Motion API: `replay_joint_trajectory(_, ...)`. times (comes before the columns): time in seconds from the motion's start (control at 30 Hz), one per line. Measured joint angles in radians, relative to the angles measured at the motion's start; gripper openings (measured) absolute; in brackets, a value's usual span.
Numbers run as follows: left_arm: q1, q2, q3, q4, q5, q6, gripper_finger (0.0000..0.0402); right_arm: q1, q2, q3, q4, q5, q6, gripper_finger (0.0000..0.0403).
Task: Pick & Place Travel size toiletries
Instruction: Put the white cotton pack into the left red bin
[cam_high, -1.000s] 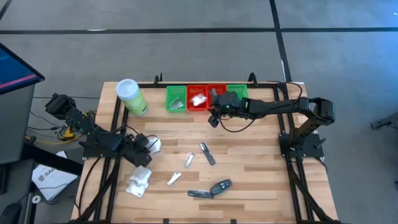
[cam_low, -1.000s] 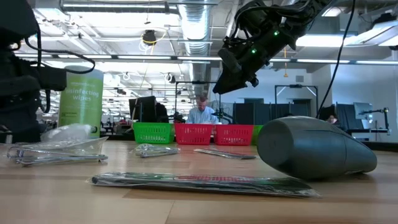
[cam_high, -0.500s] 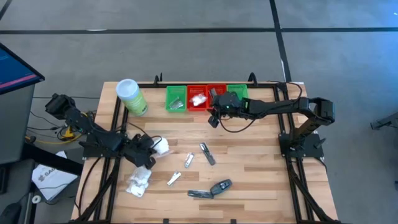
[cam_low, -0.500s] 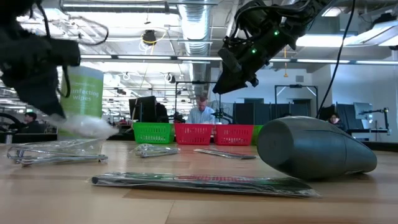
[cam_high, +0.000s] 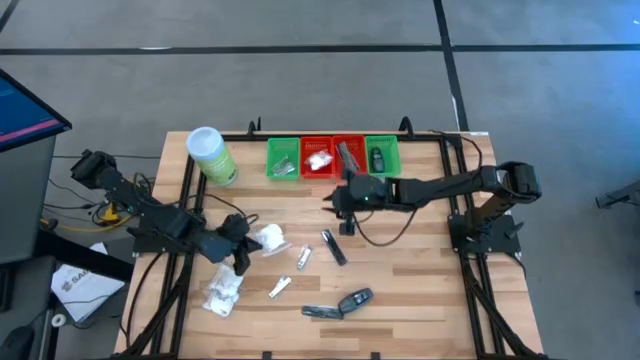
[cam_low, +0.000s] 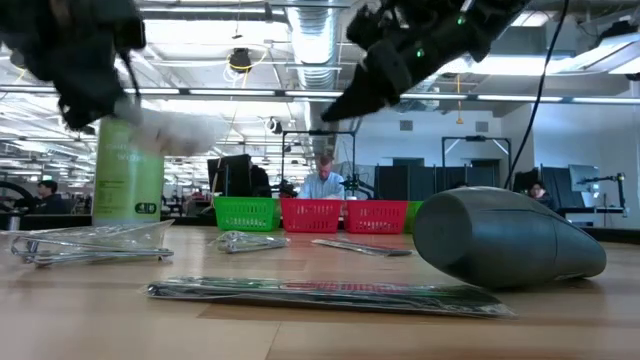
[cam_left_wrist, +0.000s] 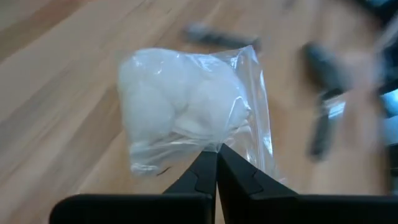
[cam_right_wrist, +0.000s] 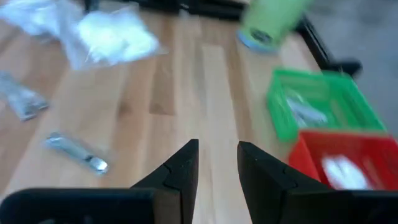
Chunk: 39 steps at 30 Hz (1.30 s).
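My left gripper (cam_high: 250, 245) is over the table's left part, shut on a white puffy packet (cam_high: 268, 238) in a clear bag, raised in the low view (cam_low: 165, 128). My right gripper (cam_high: 333, 205) is open and holds nothing. It hovers over the middle of the table, near the trays' front; its fingers show apart in the right wrist view (cam_right_wrist: 217, 152). On the wood lie another white packet (cam_high: 222, 292), two silver sachets (cam_high: 303, 258) (cam_high: 279, 288) and dark oblong pieces (cam_high: 333, 247) (cam_high: 355, 300). My left gripper pinches the clear bag's edge (cam_left_wrist: 217, 134) between its two shut fingers, coming slanting down from the table's left. The packet (cam_left_wrist: 180, 106) sticks out beyond the fingertips and is lifted clear of the table.
Along the far edge stand a green tray (cam_high: 283, 158), two red trays (cam_high: 317, 157) (cam_high: 348, 152) and a second green tray (cam_high: 382, 155), all holding items. The light-green canister (cam_high: 211, 155) lies at the far left. A flat dark packet (cam_high: 320, 312) lies near the front edge.
My left gripper has lifted the white packet off the table and carried it toward the right. My right gripper has left the spot over the trays and moved toward the table's near edge and a little left.
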Motion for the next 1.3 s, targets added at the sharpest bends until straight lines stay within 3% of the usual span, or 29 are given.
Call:
replay_joint_trajectory(0.3,0.000,-0.138,0.000,0.214,0.009,0.114,0.0000,0.117,0.000,0.000,0.185,0.001,-0.122,0.0125)
replay_joint_trajectory(0.73,0.012,-0.138,0.000,0.419,0.068,0.169,0.0000,0.198,0.000,0.000,0.334,0.003,-0.221,0.0250)
replay_joint_trajectory(0.93,0.067,-0.114,0.000,0.459,0.102,0.194,0.0000,0.238,0.000,0.000,0.393,0.003,-0.236,0.0255)
replay_joint_trajectory(1.3,0.182,0.035,0.000,0.644,0.281,0.223,0.0000,0.248,0.000,0.000,0.420,0.003,-0.253,0.0255)
